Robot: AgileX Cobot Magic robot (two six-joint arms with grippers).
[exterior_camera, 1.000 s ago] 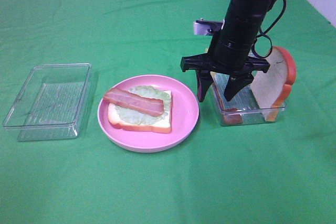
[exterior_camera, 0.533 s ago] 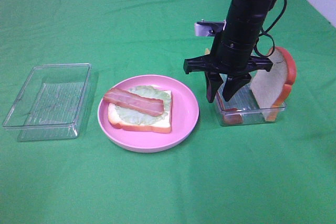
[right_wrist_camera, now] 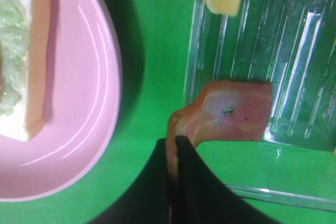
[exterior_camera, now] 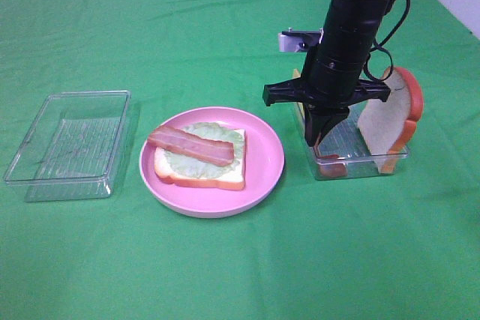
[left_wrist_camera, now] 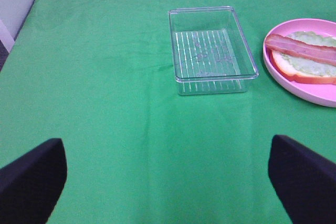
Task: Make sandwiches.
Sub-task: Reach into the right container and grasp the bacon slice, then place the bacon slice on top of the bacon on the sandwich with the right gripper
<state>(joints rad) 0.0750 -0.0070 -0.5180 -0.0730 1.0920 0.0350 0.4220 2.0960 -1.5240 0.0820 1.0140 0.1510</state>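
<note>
My right tool (exterior_camera: 316,140), clamped shut on one end of a bacon strip (right_wrist_camera: 231,113) draped over the right-hand tray (exterior_camera: 367,164), risks losing that thin pinch on lifting, I judge.

tray (exterior_camera: 82,94) left of plate (exterior_camera: 262,159), bacon (exterior_camera: 191,146) on lettuce (exterior_camera: 187,164) on bread (exterior_camera: 237,176) on plate; second tray (exterior_camera: 360,162) right

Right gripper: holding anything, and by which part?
Yes. The right gripper is shut on the bacon strip lying in the clear tray, its fingers pinching one end of it.
</note>
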